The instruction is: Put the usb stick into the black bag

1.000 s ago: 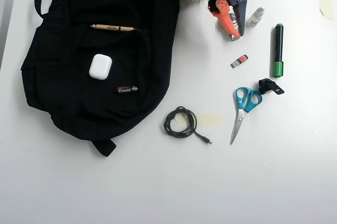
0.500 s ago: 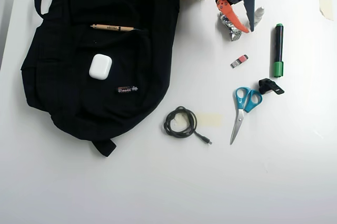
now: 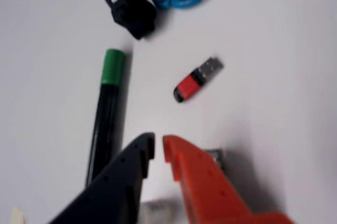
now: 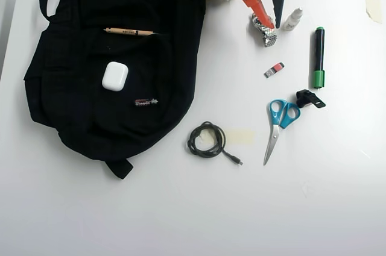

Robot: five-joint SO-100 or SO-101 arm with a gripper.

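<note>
Wrist view: the fingers [image 3: 159, 149], one dark and one orange, are standing almost closed with only a thin gap between their tips, gripping nothing. The usb stick [image 3: 197, 79] is lying free on the white tabletop [image 4: 313, 208] ahead of them, between the green-capped marker [image 4: 318, 57] and the scissors [image 4: 278, 124], well apart from the black bag [image 4: 90, 105].

A white counter [image 4: 181, 220] carries the black bag [image 4: 157, 57] at ten o'clock. The usb stick [image 4: 274, 70], a green-and-black marker [image 4: 318, 57] and blue scissors [image 4: 278, 122] lie at two o'clock. A coiled black cable [image 4: 207, 139] lies near centre.
</note>
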